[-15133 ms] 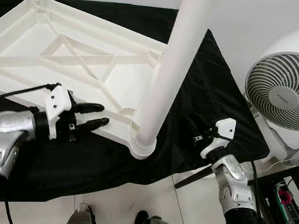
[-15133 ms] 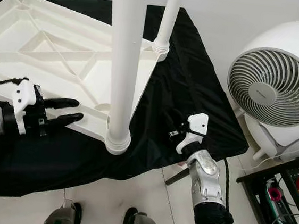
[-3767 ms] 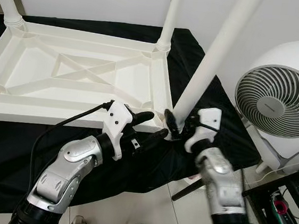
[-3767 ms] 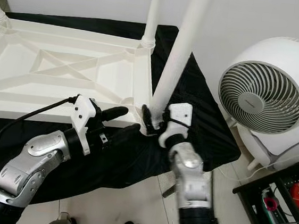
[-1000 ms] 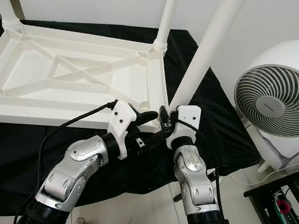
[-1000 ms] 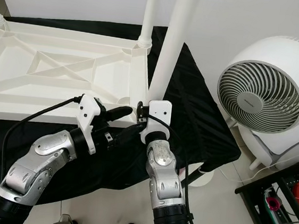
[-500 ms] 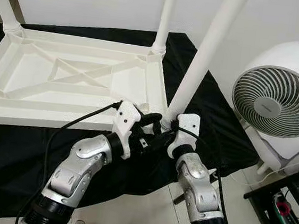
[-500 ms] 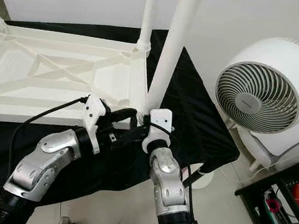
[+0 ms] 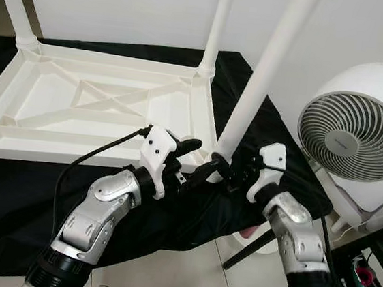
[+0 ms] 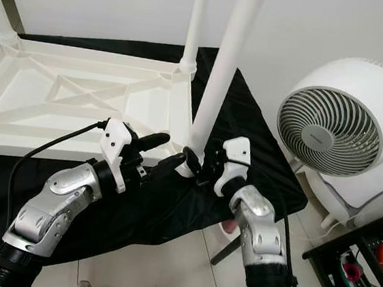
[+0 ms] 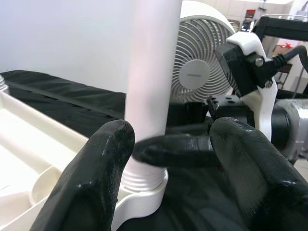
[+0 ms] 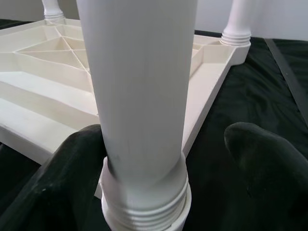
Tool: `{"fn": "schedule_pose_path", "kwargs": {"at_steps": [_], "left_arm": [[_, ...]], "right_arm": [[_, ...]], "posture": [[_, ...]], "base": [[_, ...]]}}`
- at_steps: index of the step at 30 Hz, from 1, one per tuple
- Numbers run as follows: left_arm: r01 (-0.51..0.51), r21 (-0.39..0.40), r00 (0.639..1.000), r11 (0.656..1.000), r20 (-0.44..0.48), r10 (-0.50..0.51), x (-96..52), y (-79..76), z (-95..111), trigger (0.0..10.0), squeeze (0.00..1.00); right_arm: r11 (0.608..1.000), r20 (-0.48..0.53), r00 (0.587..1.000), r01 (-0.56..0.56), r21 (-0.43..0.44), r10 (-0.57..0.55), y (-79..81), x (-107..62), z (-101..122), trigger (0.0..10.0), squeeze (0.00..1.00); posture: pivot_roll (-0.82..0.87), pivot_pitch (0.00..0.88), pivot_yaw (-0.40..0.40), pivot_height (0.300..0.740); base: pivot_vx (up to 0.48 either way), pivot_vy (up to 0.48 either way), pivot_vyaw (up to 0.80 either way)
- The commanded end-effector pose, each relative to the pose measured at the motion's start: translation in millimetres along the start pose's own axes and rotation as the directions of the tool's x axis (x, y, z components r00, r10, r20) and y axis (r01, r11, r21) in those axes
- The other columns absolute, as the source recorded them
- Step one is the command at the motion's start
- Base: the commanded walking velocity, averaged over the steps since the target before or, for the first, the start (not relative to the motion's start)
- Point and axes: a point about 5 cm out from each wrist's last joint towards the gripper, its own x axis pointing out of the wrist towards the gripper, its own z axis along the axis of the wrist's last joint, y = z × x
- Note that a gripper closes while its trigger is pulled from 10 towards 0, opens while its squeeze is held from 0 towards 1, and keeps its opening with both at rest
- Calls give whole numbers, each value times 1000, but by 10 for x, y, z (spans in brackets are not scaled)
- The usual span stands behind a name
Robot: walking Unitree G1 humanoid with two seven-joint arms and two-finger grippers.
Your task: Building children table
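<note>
Head views: upturned white plastic table top (image 9: 107,100) on black cloth (image 9: 15,193); tall white round table leg (image 9: 251,102) at its near right corner.

Left wrist view: left gripper (image 11: 168,168), fingers apart, flanks the leg's base.

Right wrist view: right gripper (image 12: 159,159), fingers parted, straddles the leg; grip uncertain.

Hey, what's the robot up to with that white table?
It is assembling a white table that lies upside down on a black cloth. Both grippers are at the near corner leg: the right gripper has its open fingers on either side of the leg's base, and the left gripper, also open, sits just beside the same socket. Two other legs stand upright at the far corners. A white fan stands to the right.
</note>
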Motion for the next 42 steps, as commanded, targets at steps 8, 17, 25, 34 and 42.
{"fn": "schedule_pose_path", "kwargs": {"at_steps": [8,17,25,34,42], "left_arm": [[21,29,999,999,-48,-20,-99,-13,-39,10000,0],[77,26,992,997,-100,-74,-149,-94,-150,10000,0],[69,19,993,997,-100,-67,-117,-79,-179,10000,0],[68,37,994,997,-89,-64,-54,-11,-139,10000,0],[82,34,993,996,-84,-79,-27,-32,-143,10000,0]], "right_arm": [[993,-3,993,-120,9,120,-120,-17,-30,10000,0],[958,0,958,-285,5,285,-55,45,-31,10000,0],[924,-19,924,-382,-14,382,-63,168,-13,10000,0],[908,-114,907,-414,-59,406,-229,214,-50,10000,0],[896,-158,895,-433,-94,416,-246,252,-79,2863,0]], "posture": [[111,63,-78,740],[109,69,-78,740],[102,38,-70,740],[85,16,-49,740],[81,5,-49,740]], "base": [[0,0,0],[0,0,0],[0,0,0],[0,0,0],[0,0,0]]}}
